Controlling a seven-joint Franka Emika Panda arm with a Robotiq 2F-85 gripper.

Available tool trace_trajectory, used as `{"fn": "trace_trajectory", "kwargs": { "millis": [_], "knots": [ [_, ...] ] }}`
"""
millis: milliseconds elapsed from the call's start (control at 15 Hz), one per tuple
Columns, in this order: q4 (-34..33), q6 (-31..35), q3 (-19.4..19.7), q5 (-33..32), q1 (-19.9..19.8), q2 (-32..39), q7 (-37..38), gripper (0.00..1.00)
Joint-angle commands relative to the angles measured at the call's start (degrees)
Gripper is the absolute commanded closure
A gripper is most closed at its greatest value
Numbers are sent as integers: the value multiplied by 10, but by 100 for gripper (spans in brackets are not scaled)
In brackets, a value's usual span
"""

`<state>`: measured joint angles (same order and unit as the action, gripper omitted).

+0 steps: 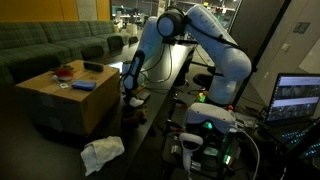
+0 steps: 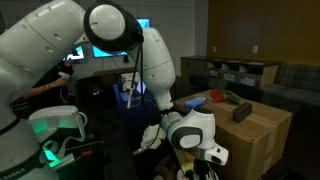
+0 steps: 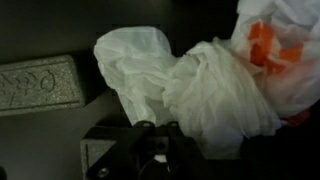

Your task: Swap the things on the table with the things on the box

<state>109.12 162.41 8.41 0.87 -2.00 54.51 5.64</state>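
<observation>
My gripper (image 3: 198, 140) is low over the dark table and is shut. Crumpled white plastic (image 3: 190, 85) lies between and just ahead of its dim fingers. A white bag with orange print (image 3: 270, 45) lies behind that, and a grey whiteboard eraser (image 3: 40, 85) sits to the left. In both exterior views the gripper (image 1: 130, 95) (image 2: 205, 155) hangs beside the cardboard box (image 1: 50, 105) (image 2: 255, 135). On the box lie a red thing (image 1: 65, 71) (image 2: 218, 96), a blue thing (image 1: 82, 86) (image 2: 195, 102) and a black thing (image 1: 93, 66) (image 2: 240, 110).
A white cloth (image 1: 102, 152) lies low in front of the box. A green sofa (image 1: 50, 42) stands behind the box. Monitors (image 1: 298, 97) (image 2: 110, 45) and cables stand by the robot base. A dark black part (image 3: 120, 155) sits under the wrist camera.
</observation>
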Motion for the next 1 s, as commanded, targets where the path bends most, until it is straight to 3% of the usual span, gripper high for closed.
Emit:
{"fn": "trace_trajectory", "kwargs": {
  "millis": [0,400,667,933],
  "knots": [
    [86,-49,6,-19,11,-111,-19,88],
    [160,-122,18,-73,21,-283,-32,89],
    [136,-152,4,-117,28,-354,-27,88],
    [88,-166,-36,-107,31,-379,-45,88]
  ]
}}
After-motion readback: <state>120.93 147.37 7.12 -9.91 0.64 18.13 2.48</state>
